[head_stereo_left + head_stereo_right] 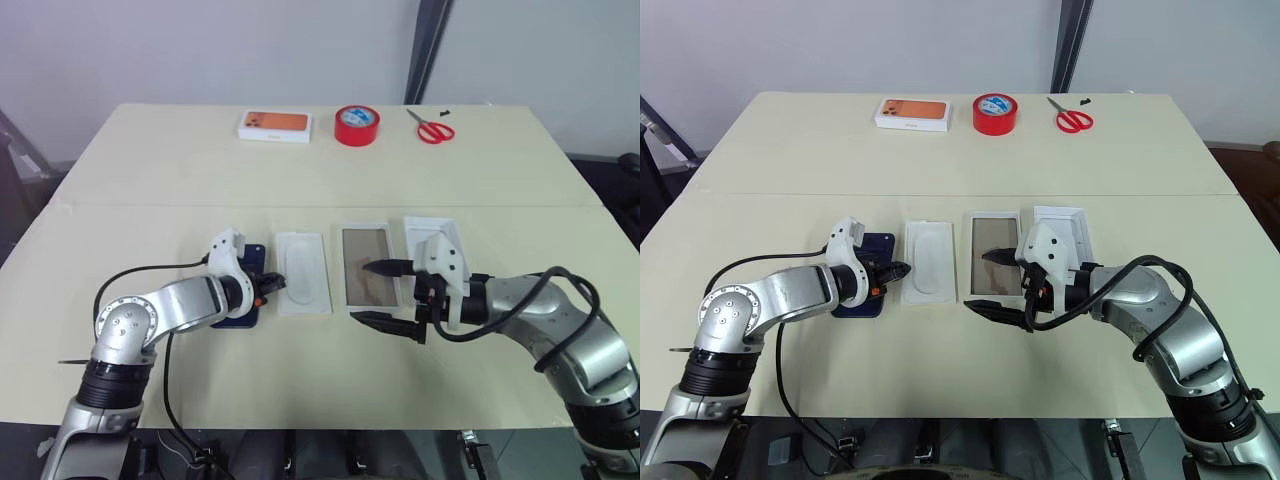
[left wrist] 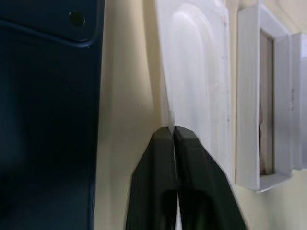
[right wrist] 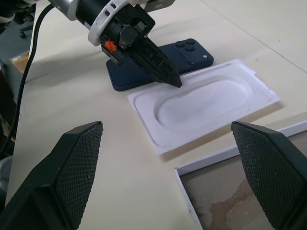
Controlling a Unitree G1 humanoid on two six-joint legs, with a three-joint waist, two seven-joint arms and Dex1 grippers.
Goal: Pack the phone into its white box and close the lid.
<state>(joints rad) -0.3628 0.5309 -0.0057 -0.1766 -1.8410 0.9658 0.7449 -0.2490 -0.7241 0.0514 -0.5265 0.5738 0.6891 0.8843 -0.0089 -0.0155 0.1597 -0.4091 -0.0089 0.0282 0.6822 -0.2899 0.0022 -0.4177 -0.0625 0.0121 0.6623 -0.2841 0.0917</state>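
Note:
The dark navy phone (image 1: 256, 257) lies flat on the table at the left, camera cluster (image 3: 188, 46) at its far end. Right of it sits the white insert (image 1: 303, 272), then the white box (image 1: 362, 250), brownish inside and with nothing in it, then the lid (image 1: 421, 228). My left gripper (image 1: 283, 285) reaches over the phone, shut, and its tips (image 2: 171, 129) pinch the insert's long edge on the phone side. My right gripper (image 1: 360, 291) hovers open over the box's near end, with nothing between its fingers, and partly hides the lid.
At the table's far edge stand a white box with an orange picture (image 1: 274, 124), a red tape roll (image 1: 357, 125) and red scissors (image 1: 432, 128). A seam (image 1: 150, 205) crosses the tabletop beyond the phone and boxes.

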